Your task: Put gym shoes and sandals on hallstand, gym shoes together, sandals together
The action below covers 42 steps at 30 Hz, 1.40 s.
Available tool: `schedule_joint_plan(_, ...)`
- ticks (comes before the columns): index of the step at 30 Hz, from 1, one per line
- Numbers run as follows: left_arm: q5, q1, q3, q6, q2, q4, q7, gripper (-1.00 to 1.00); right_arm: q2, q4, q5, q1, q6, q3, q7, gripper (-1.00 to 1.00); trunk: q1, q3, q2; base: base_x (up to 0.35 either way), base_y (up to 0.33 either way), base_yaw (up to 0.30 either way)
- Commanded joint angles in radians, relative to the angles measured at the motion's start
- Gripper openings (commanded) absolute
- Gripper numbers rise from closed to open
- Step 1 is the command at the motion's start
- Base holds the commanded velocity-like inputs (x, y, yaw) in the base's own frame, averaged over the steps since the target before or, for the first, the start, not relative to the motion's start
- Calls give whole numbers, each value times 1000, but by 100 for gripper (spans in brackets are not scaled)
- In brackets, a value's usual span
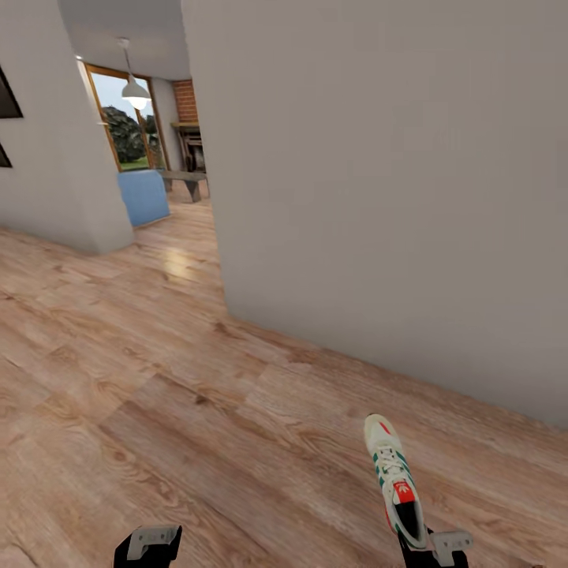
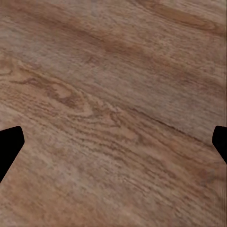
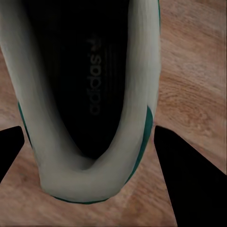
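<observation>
Off-white gym shoe (image 1: 392,477) sits low right of the frame, heel pinched in the right gripper (image 1: 430,544), toe pointing up-frame along the wood floor (image 1: 197,410). Left gripper (image 1: 147,546), lower left, holds nothing, fingers spread; no rack visible yet.

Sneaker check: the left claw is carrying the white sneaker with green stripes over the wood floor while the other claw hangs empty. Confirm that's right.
Wrong claw. The head view shows the sneaker in the right claw, its heel collar between the fingers in the right wrist view. The left claw hangs open and empty over the wood floor. The rest stands.
</observation>
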Motion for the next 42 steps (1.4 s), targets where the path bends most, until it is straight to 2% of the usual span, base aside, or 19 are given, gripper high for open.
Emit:
schedule_joint_plan(1, -1, 0, 7, -2, -1, 0, -9, 100, 1, 1, 3, -1, -3, -9, 9, -100, 0, -1, 0, 84, 87, -300)
schedule_joint_plan(11, 1, 0, 7, -2, -1, 0, -9, 100, 1, 0, 3, -1, -3, -9, 9, -100, 0, -1, 0, 153, 174, -300)
schedule_joint_plan(42, 3, 0, 7, -2, -1, 1, -9, 100, 1, 0, 3, -1, -3, -9, 9, -100, 0, -1, 0, 4, 4, -300)
